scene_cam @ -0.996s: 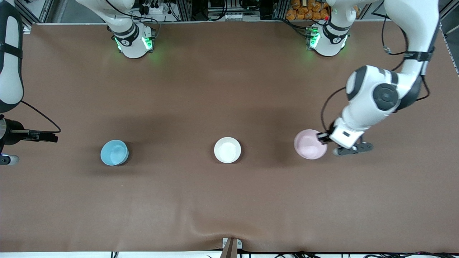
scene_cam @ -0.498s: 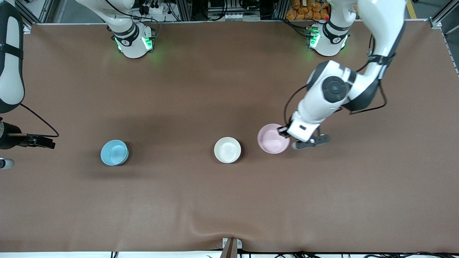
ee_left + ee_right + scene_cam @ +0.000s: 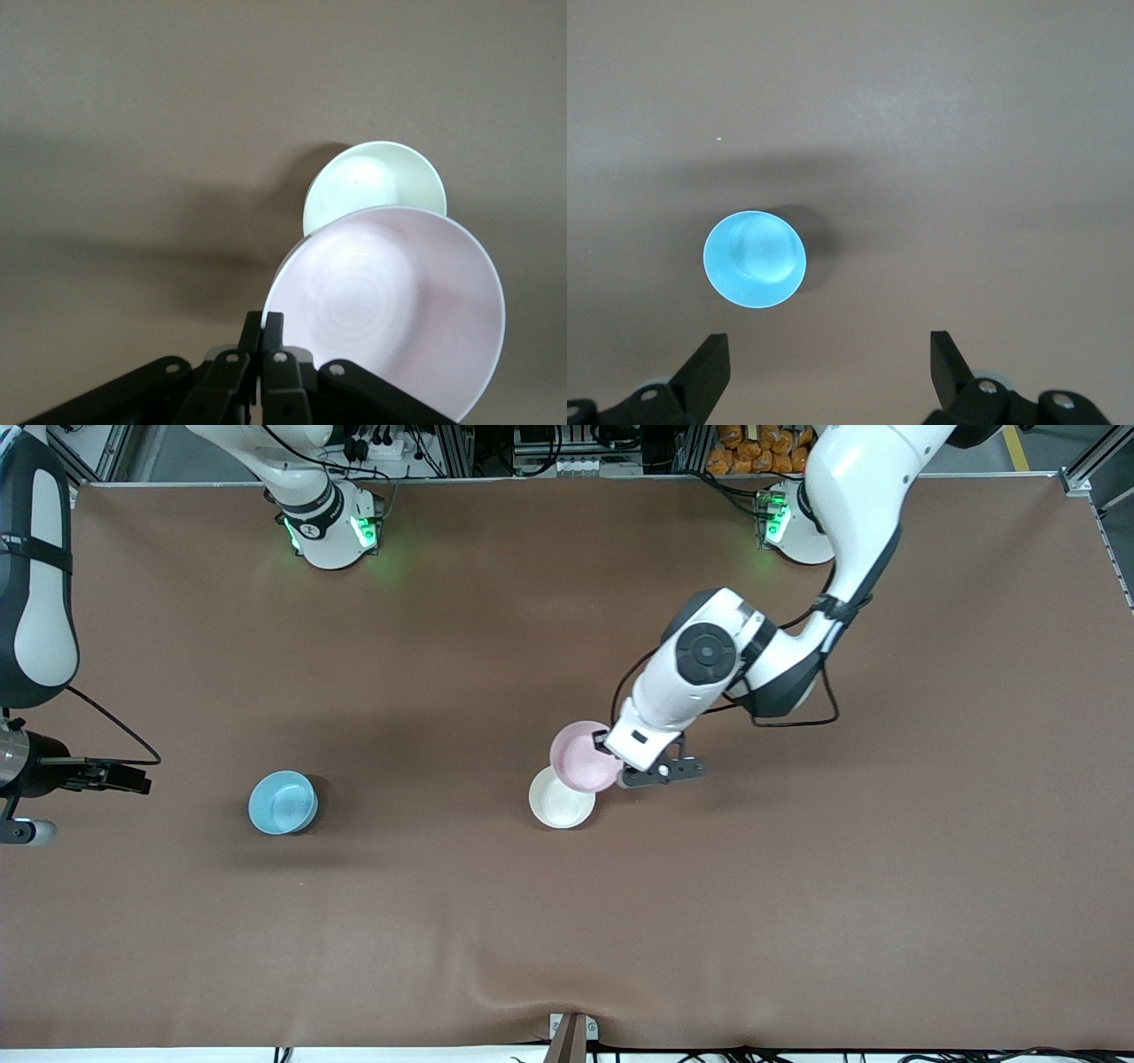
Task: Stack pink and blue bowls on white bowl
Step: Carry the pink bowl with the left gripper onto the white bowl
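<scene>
My left gripper (image 3: pixel 607 746) is shut on the rim of the pink bowl (image 3: pixel 580 755) and holds it in the air. The pink bowl overlaps the white bowl (image 3: pixel 558 806), which stands at the table's middle with only part of it showing. In the left wrist view the fingers (image 3: pixel 263 323) pinch the pink bowl's (image 3: pixel 399 310) edge, with the white bowl (image 3: pixel 376 181) below it. The blue bowl (image 3: pixel 283 802) stands alone toward the right arm's end. My right gripper (image 3: pixel 828 354) hangs open and empty, a short way from the blue bowl (image 3: pixel 755 258).
A brown cloth (image 3: pixel 567 921) covers the table, with a fold at its edge nearest the front camera. Both arm bases (image 3: pixel 332 531) stand along the edge farthest from that camera. Cables and boxes lie past that edge.
My left arm has carried the pink bowl from the left arm's end toward the table's middle, until it overlaps the white bowl. The right arm has barely shifted.
</scene>
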Robot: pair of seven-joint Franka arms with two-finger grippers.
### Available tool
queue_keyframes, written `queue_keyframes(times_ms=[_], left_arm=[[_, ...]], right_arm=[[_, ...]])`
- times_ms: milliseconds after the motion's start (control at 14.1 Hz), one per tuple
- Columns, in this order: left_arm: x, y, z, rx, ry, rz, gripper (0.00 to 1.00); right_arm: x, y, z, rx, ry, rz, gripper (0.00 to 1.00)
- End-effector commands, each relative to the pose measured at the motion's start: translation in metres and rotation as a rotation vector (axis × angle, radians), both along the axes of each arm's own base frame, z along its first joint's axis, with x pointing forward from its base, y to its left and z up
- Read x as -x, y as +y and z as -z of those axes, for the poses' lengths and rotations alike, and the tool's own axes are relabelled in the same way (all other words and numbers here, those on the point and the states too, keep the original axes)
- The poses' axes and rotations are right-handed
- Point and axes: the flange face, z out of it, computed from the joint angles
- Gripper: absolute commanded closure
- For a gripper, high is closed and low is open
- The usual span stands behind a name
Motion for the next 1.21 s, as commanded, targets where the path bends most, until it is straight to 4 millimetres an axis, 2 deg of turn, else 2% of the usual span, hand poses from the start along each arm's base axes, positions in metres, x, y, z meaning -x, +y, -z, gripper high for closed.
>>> queue_keyframes(times_ms=[0,142,213,427,640,783,996,1139], left_arm=[[-0.016,-0.007,0.015,0.002,-0.043,0.004,1.00],[-0.016,-0.022,0.028,0.039,-0.074,0.018,1.00],[-0.019,-0.023,0.033,0.043,-0.101,0.023,1.00],[-0.018,-0.030,0.045,0.062,-0.135,0.040,1.00],[-0.012,-0.037,0.054,0.056,-0.147,0.068,1.00],[-0.012,-0.036,0.063,0.042,-0.147,0.082,1.00],[-0.011,-0.036,0.079,0.042,-0.149,0.091,1.00],[-0.015,-0.034,0.083,0.057,-0.162,0.077,1.00]], right_arm=[[-0.004,0.005,0.022,0.001,0.034,-0.017,0.00],[-0.010,0.006,0.048,-0.001,0.043,-0.022,0.00],[-0.010,0.011,0.062,-0.002,0.042,-0.028,0.00],[0.002,0.017,0.105,-0.006,0.067,-0.038,0.00],[0.018,0.018,0.134,-0.010,0.122,0.000,0.00],[0.020,0.022,0.149,-0.002,0.098,0.041,0.00],[0.025,0.048,0.184,0.013,0.029,0.122,0.00],[0.025,0.065,0.207,0.021,0.015,0.190,0.00]])
